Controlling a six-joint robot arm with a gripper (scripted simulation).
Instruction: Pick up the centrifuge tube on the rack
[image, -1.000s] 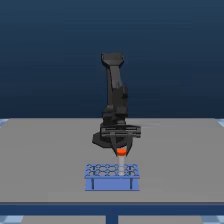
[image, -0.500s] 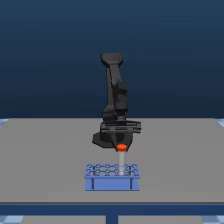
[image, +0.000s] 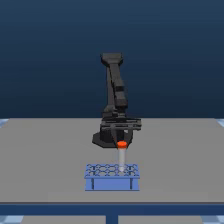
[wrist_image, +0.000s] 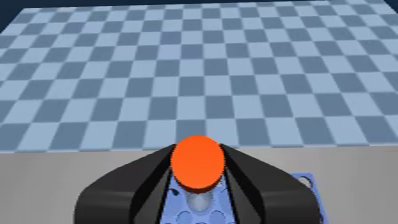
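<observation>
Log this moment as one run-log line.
phase: lifting | gripper: shut on centrifuge tube at its orange cap | tube: upright, mostly raised out of rack, tip near the holes | rack: on table

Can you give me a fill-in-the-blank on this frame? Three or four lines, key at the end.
1. The tube has an ______ cap.
2. The gripper is shut on the ______.
3. The rack is light ______.
4. On the rack's front are ______ dark vertical marks.

Missing words: orange-red; tube; blue; two
</observation>
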